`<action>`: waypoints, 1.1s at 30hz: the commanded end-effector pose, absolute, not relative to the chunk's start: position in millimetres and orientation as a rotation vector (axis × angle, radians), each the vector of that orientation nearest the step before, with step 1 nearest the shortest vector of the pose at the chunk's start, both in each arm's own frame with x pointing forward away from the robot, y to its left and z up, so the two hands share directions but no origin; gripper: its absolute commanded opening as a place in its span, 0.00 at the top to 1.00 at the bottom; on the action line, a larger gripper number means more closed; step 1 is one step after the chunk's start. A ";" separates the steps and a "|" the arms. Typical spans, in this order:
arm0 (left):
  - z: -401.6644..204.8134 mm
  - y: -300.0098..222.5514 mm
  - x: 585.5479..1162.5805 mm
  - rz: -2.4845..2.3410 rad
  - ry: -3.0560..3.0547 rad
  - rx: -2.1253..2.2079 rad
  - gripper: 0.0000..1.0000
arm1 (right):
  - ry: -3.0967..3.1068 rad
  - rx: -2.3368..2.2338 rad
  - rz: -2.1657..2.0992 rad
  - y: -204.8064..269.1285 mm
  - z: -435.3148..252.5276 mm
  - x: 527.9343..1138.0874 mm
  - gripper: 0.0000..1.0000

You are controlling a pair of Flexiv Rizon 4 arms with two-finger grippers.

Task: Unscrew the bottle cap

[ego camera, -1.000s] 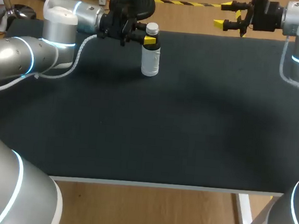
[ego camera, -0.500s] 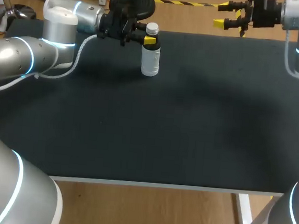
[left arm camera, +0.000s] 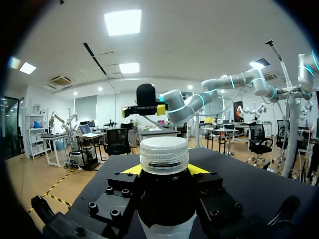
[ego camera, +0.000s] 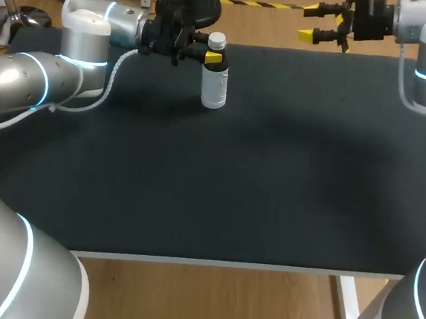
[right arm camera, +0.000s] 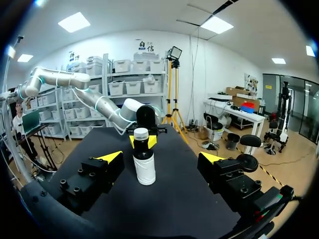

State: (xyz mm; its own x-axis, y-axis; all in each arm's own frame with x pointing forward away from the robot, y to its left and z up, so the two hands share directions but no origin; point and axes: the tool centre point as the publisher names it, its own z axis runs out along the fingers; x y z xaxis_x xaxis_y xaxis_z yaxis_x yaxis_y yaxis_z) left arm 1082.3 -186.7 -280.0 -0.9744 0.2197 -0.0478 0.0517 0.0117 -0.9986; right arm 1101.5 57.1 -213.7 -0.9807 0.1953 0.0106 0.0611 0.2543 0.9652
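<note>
At the far edge of the table [ego camera: 233,184], the left gripper [ego camera: 211,57] was clamped on the upright bottle [ego camera: 214,85] below its white cap [ego camera: 217,39]; the right gripper [ego camera: 308,23] hung well apart, jaws spread.

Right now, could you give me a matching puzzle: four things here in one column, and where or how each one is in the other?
Things:
1. ribbed white plastic cap
2. dark bottle with white label
3. left tool
4. right tool

States:
A. open, holding nothing, apart from the bottle
B. sitting on top of the bottle
C. shut on the bottle just below its cap
D. standing upright on the black table

Pairs: 1-B, 2-D, 3-C, 4-A
</note>
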 end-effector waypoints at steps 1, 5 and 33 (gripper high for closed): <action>-282.3 -186.9 1087.6 2.105 -2.132 -0.300 1.00 | 2.401 0.249 1.834 76.7 -220.7 1101.1 0.00; -282.3 -186.9 1087.6 2.105 -2.132 -0.300 1.00 | 2.391 0.257 1.837 92.7 -223.9 1095.3 0.00; -282.3 -186.9 1087.6 2.105 -2.132 -0.300 1.00 | 2.204 0.397 1.823 184.7 -233.1 1058.9 0.00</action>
